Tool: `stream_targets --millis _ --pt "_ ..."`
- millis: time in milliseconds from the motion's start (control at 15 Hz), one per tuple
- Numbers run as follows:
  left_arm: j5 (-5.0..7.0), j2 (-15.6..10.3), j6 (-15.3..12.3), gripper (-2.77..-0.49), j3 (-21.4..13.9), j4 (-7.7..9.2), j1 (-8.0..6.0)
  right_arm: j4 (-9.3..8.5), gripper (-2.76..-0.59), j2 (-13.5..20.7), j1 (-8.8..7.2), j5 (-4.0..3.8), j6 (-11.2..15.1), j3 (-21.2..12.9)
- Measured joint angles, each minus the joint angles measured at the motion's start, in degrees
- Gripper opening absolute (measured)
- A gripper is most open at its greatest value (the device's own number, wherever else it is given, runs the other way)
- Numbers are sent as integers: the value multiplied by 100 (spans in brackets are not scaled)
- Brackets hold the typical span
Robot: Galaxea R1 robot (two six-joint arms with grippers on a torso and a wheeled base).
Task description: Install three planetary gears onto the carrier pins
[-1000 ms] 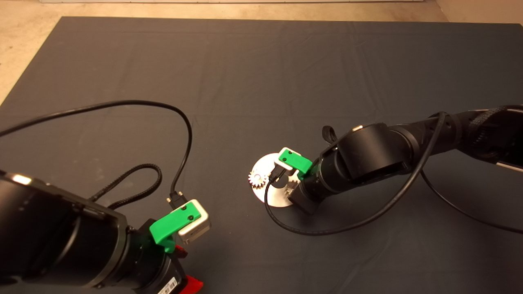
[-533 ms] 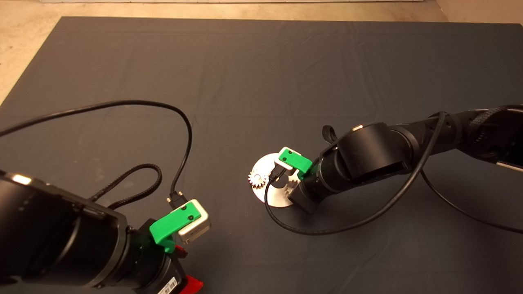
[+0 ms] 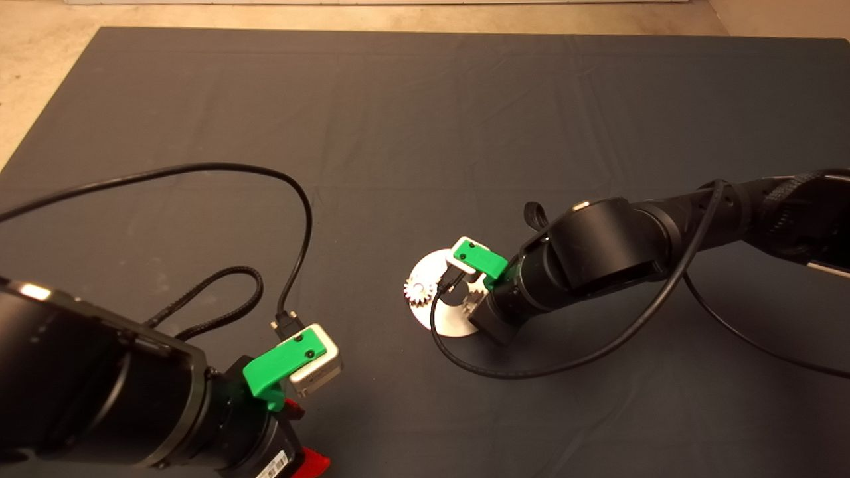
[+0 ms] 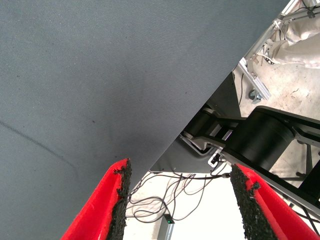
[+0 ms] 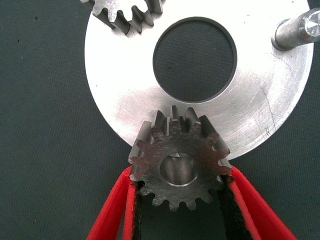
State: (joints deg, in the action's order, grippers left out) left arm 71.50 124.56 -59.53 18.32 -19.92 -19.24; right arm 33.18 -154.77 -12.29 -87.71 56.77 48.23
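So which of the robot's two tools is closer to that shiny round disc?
The right. The right tool is over the disc, gripping a gear above its edge. The left tool waits open at the mat's near left edge, well away.

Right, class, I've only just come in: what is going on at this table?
The right gripper holds one planetary gear between its red fingers, over the near edge of the round metal disc. A pin shows through the gear's bore, but whether it is seated cannot be told. Another gear already sits at the disc's rim, and one carrier pin stands bare. The left gripper waits open at the mat's lower left edge.
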Motion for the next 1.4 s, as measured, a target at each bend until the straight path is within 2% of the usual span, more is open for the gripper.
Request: stream_targets --millis 467,867,1400 --pt "-2 -30 0 -193 0 -2 0 -84 -247 -2 -5 -7 0 1" --pt "-9 -41 0 -193 0 -2 0 -358 -247 -55 -13 -38 -1 12" --pt "-17 -119 0 -193 0 -8 0 -457 -247 -72 -41 -32 -16 61"
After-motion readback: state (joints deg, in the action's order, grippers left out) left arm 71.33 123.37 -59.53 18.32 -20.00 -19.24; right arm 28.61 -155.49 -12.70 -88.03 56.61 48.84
